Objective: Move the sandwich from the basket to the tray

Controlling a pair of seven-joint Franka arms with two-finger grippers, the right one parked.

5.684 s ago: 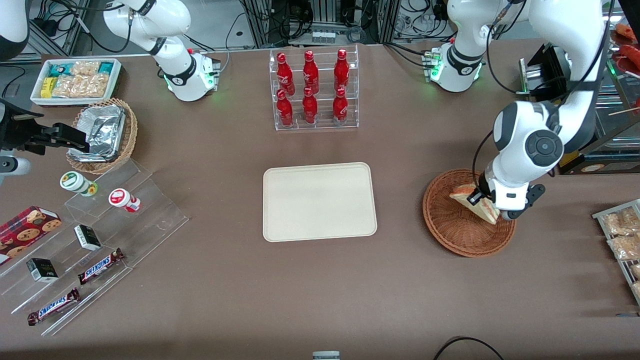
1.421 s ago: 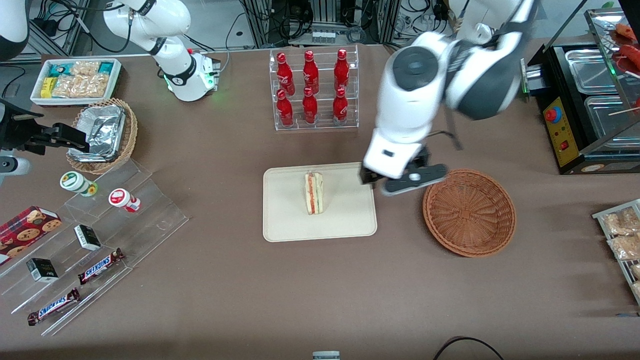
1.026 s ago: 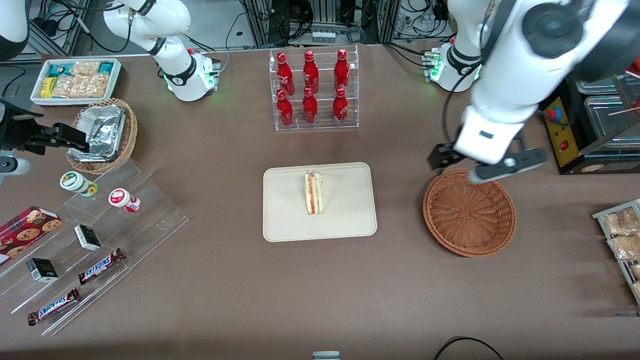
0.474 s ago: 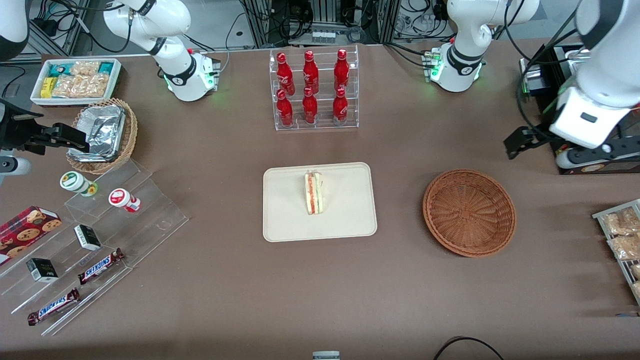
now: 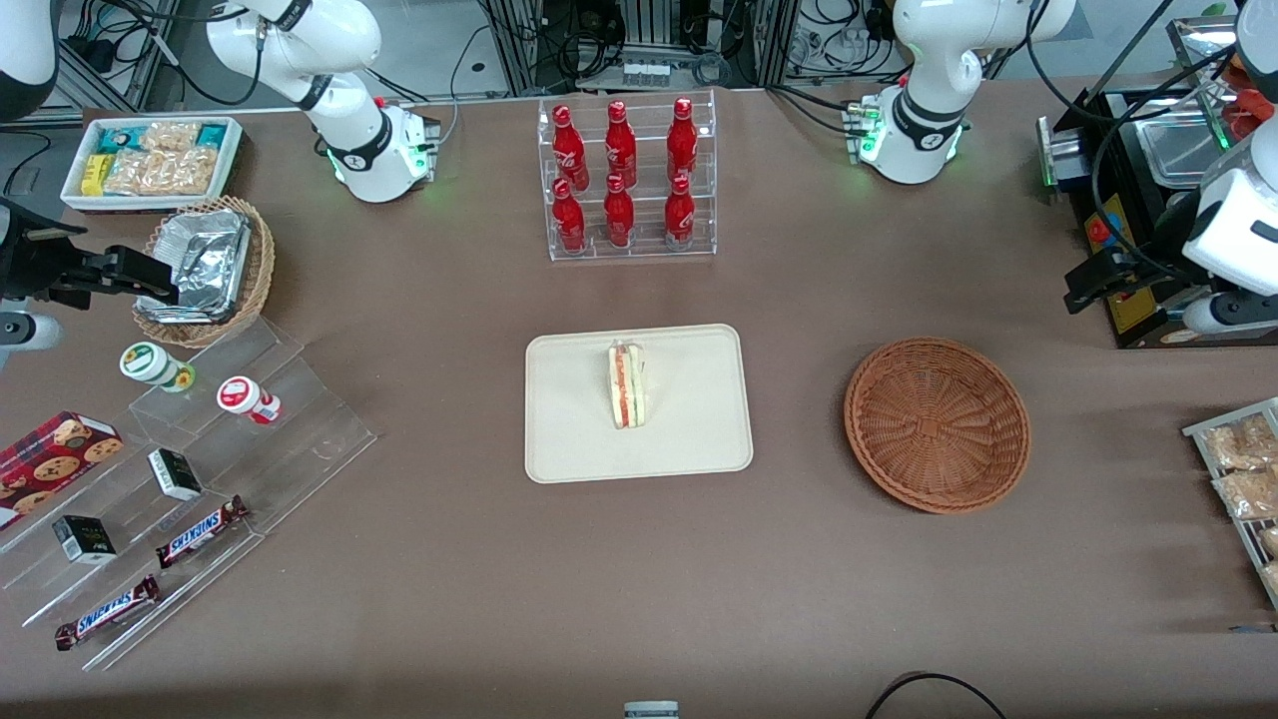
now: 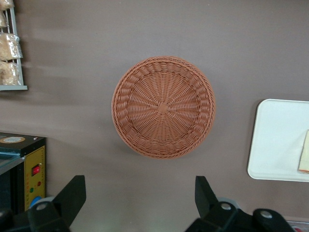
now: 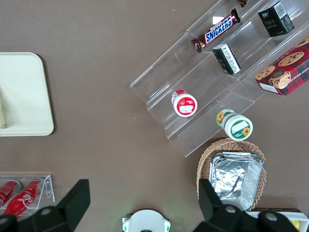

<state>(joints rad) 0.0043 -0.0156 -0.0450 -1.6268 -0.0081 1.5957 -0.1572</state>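
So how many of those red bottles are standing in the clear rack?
6 red bottles stand in the clear rack, farther from the front camera than the tray: three on the upper tier, three below. None seem hidden. The gripper, open, hangs toward the working arm's end.

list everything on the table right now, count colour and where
sandwich: 1, pale bread with red and green filling, on the tray
tray: 1, cream, mid-table
basket: 1, reddish-brown wicker, empty, beside the tray toward the working arm's end
bottles: 6, red, in a clear rack farther from the front camera than the tray
foil containers: silver, in a lighter wicker basket, toward the parked arm's end
snack bin: 1, white, farther from the camera than the foil containers
Snickers bars: 2, brown, on clear steps, toward the parked arm's end
end effector: 1, black, open, raised over the table at the working arm's end, holding nothing
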